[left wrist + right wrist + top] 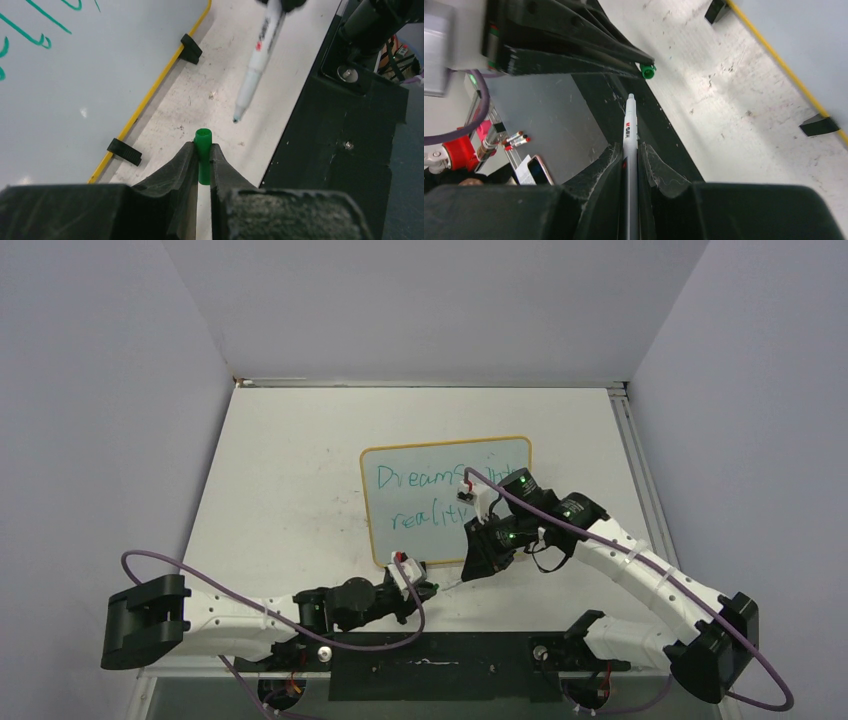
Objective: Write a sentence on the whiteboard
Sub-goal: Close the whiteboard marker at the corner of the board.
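My right hand (631, 150) pinches the marker (630, 122), light and probably slick, along its barrel, tip near the stiff little cap (202, 137) clamped in my left hand (202, 150).

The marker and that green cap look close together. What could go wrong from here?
The marker tip sits off to the side of the green cap, so a push together might miss and smear ink. The left gripper holds the cap only at its fingertips; it could twist or pop out. The bare tip hangs near the table and might mark it.
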Tool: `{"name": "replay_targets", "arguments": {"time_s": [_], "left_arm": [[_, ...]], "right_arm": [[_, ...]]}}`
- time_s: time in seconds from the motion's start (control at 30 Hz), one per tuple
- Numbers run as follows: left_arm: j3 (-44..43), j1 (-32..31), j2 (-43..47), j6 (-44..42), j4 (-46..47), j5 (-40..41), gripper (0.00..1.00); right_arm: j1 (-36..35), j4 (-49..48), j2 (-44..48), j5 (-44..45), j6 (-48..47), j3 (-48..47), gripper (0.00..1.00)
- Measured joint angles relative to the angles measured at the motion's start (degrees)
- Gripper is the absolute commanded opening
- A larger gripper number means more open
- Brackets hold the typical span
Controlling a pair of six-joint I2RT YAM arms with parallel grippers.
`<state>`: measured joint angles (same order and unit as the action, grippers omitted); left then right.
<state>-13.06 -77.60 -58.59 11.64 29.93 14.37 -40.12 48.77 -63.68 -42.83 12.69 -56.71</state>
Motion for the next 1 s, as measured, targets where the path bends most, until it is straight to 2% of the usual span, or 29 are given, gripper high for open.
{"name": "replay_targets", "arguments": {"time_s": [0.3,1.0], "left_arm": [[2.2,-0.1,-2.1,-0.3,7.4,-0.3,0.00],[2.8,-1.5,-3.8,-0.1,8.5,-2.5,0.00]], "right_arm": [[-1.6,-1.0,-2.9,1.1,0.7,3.5,0.05],[-1.6,-2.3,-3.2,3.4,1.1,3.3,0.05]]}}
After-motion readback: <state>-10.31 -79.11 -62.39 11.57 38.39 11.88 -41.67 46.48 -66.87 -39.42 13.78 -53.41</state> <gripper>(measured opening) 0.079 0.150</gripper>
